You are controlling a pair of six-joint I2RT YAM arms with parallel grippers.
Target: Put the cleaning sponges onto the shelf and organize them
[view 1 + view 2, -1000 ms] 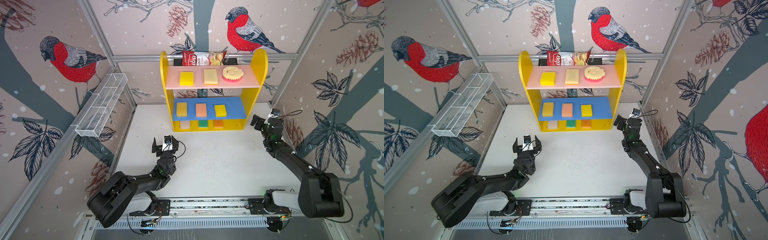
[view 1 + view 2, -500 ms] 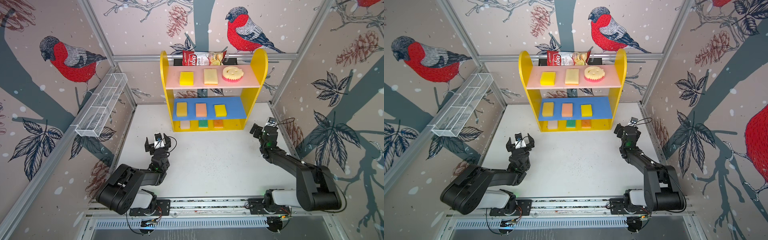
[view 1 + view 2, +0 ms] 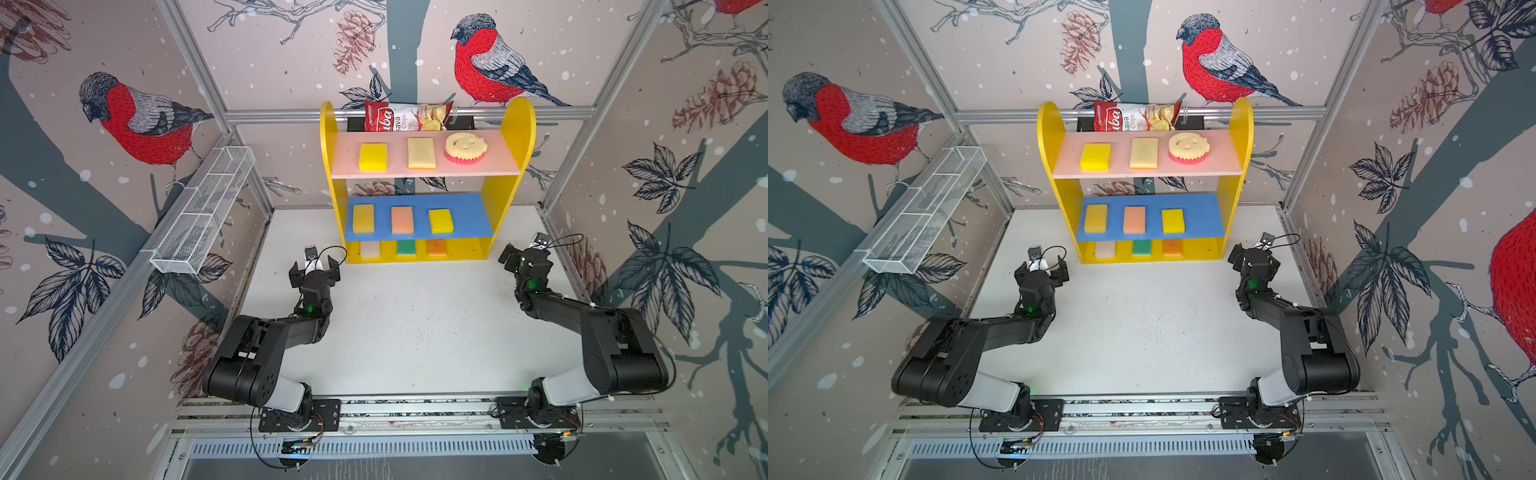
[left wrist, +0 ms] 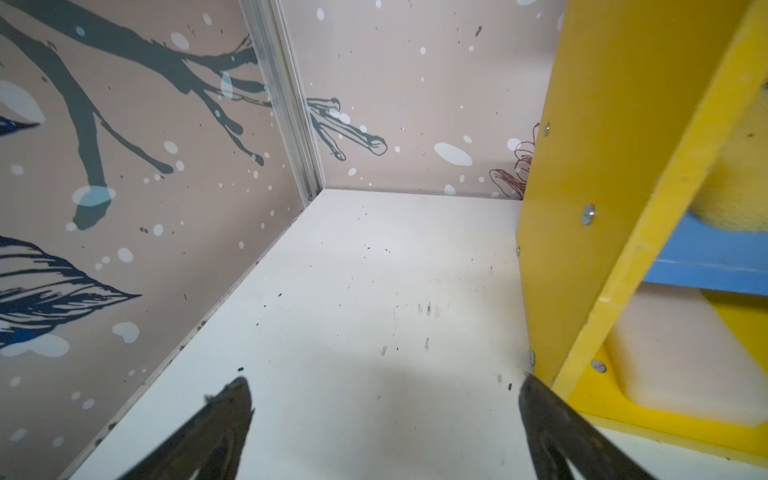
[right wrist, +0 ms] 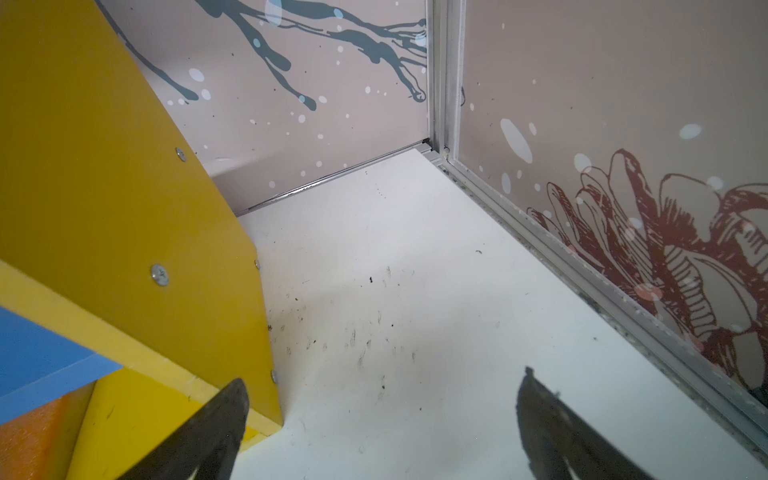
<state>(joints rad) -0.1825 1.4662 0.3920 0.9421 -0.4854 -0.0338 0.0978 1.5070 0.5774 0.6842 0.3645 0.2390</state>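
Bird-and-pinecone printed panels enclose a white counter (image 3: 415, 332). At its rear stands the shelf (image 3: 515, 137), a small three-level wooden unit with yellow rounded-top sides.

All nine cleaning sponges (image 3: 402, 220) lie on it, three to a level, spaced apart in rows.
- Pink upper board: a yellow rectangular foam block (image 3: 372, 156), a cream rectangular block (image 3: 421, 153) and a round yellow smiley-face sponge (image 3: 466, 147).
- Blue middle board: a deep-yellow block (image 3: 363, 218), a peach-pink block (image 3: 1134, 219) and a bright yellow block (image 3: 441, 221).
- Yellow base: a cream-white block (image 3: 370, 249), a green block (image 3: 406, 247) and an orange block (image 3: 436, 247), each partly hidden under the blue board.

A red-and-white chips bag (image 3: 399, 118) sits at the back of the top level. A long white wire-mesh rack (image 3: 199, 220) is fixed to the left wall.

Over the counter, just beside the shelf's left front corner, the left fingers (image 4: 208, 436) are spread wide and hold nothing. Near the right front corner, the right fingers (image 5: 199, 436) are likewise spread wide and empty.
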